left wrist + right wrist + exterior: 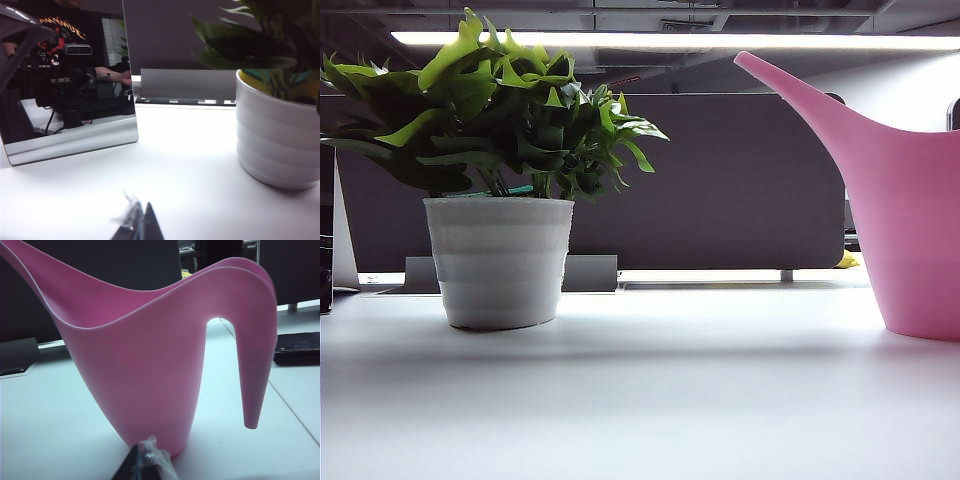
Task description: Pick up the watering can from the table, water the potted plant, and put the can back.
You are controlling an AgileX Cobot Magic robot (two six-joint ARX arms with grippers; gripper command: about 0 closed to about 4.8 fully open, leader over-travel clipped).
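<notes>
The pink watering can [910,220] stands upright on the white table [650,400] at the right, its long spout pointing up and left. In the right wrist view the watering can [150,370] fills the picture, its hanging handle on one side. My right gripper [147,462] is well above the table and just short of the can, shut and holding nothing. The potted plant [500,255] stands at the left in a ribbed white pot. My left gripper [140,222] is shut and empty, well above the table, short of the potted plant [277,145]. Neither gripper shows in the exterior view.
A mirror-like panel [70,85] leans on the table beside the pot, reflecting a person and equipment. A dark partition [720,180] runs along the table's far edge. A black flat object [297,347] lies on the table beyond the can's handle.
</notes>
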